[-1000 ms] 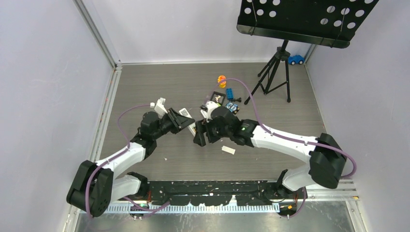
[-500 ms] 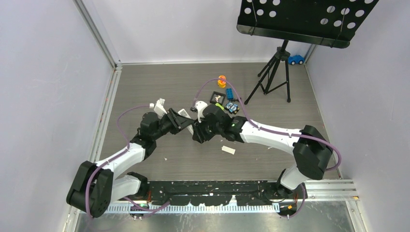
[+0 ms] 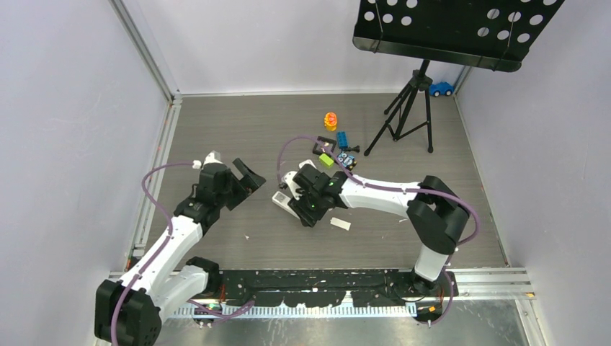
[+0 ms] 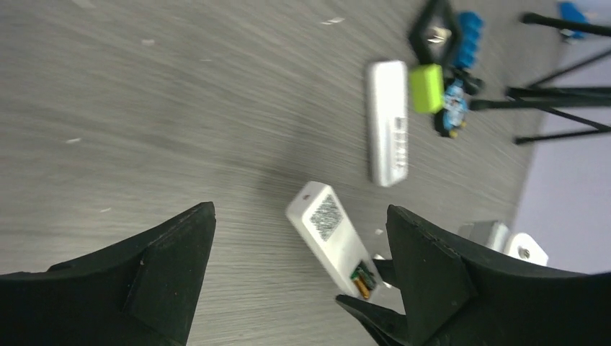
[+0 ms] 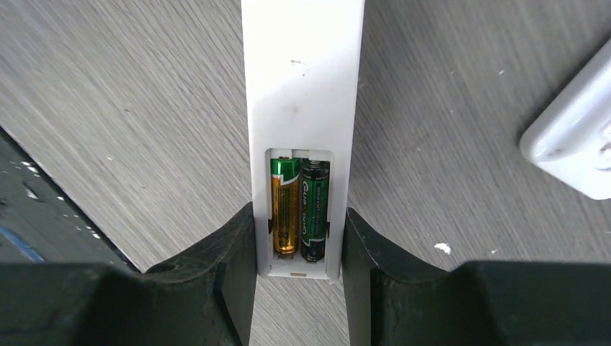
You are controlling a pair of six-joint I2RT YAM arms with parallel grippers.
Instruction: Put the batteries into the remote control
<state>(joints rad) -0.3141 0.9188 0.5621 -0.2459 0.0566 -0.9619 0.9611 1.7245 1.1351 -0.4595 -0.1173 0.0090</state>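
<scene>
With my right tool clamped across the near end of the remote control, one finger pressed to each long edge, I judge the loading itself nearly finished: two batteries lie side by side in the open recess between my fingers, an orange-gold one on the left and a dark green one on the right, both aligned with the remote's length. The remote is back-up, held just above the grey desk, and its long axis runs straight away from my right tool, so the recess end is the end I hold and the far end points toward my left arm. My left tool holds nothing, its jaws spread wide, and it hangs apart from the remote, which from there lies ahead and slightly to the right with the battery end farthest away. What I think remains is closing the recess. A small white piece, possibly the cover though too small to be sure, rests on the desk just beside my right arm, on the side away from my left tool, so the right arm is nearer to it but is busy gripping. A second, narrower white remote with a green block at its edge lies beyond, well clear of both tools.
</scene>
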